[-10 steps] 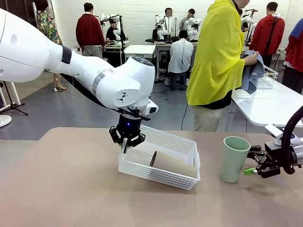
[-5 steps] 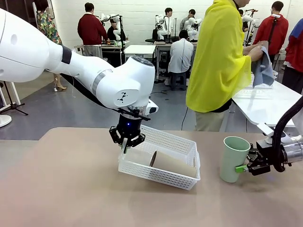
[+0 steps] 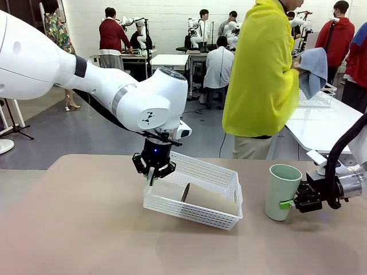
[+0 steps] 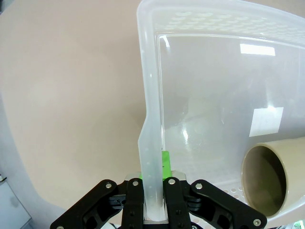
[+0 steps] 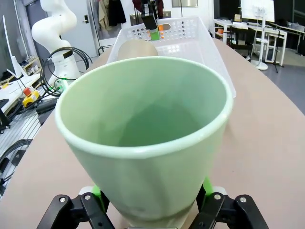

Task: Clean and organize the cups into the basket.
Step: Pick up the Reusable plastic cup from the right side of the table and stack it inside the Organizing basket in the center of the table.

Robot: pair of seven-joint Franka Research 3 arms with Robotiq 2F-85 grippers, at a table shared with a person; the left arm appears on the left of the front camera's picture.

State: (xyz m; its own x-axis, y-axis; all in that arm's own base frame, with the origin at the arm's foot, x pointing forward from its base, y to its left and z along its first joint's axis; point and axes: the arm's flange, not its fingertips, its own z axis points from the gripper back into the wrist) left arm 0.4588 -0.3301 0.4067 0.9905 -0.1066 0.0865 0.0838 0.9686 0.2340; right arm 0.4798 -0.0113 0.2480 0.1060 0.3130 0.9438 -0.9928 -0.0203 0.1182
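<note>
The pale mint green paper cup (image 3: 282,192) stands upright on the beige table (image 3: 80,229), well to the right of the white plastic lattice basket (image 3: 195,215). The right gripper (image 3: 286,204) has its fingers on both sides of the cup's lower part, but I cannot tell if they press it. The basket is tilted, one kraft-brown paper cup (image 3: 209,200) lies inside it, and the left gripper (image 3: 151,179) pinches its left rim between closed fingers.

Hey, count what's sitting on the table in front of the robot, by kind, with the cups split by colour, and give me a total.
Green cup: 1
Brown cup: 1
White basket: 1
Total: 3
</note>
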